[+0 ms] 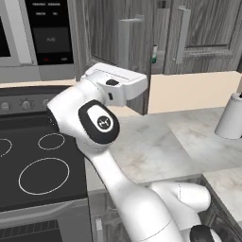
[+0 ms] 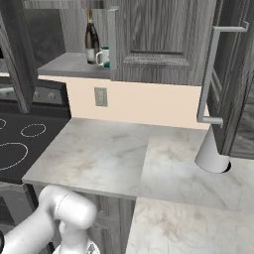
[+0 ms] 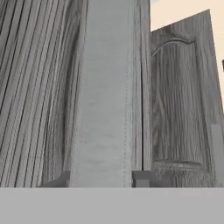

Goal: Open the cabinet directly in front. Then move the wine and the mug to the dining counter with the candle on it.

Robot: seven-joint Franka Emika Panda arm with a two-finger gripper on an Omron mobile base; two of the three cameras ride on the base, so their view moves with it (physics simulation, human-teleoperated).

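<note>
The cabinet [image 2: 163,39] is dark grey wood-grain, and its left door [image 1: 101,33] stands swung out toward me. In the hand view my gripper [image 3: 99,180] is shut on that door's vertical silver handle [image 3: 105,96], with one dark fingertip [image 3: 142,178] pressed to each side of the bar. In the left base view the same handle [image 1: 125,42] rises from above my white hand. On the shelf inside stand the wine [image 2: 91,37] and the teal and white mug [image 2: 103,56] beside it. A sliver of the mug [image 1: 154,53] peeks past the door's edge. The dining counter and the candle are out of view.
A black stove top [image 1: 38,160] lies at the left with a microwave [image 1: 47,33] above it. Marble worktop [image 2: 109,154] spreads below the cabinet. A white paper roll [image 2: 212,151] stands at the right under another long silver handle [image 2: 208,74]. A wall outlet [image 2: 100,96] sits on the backsplash.
</note>
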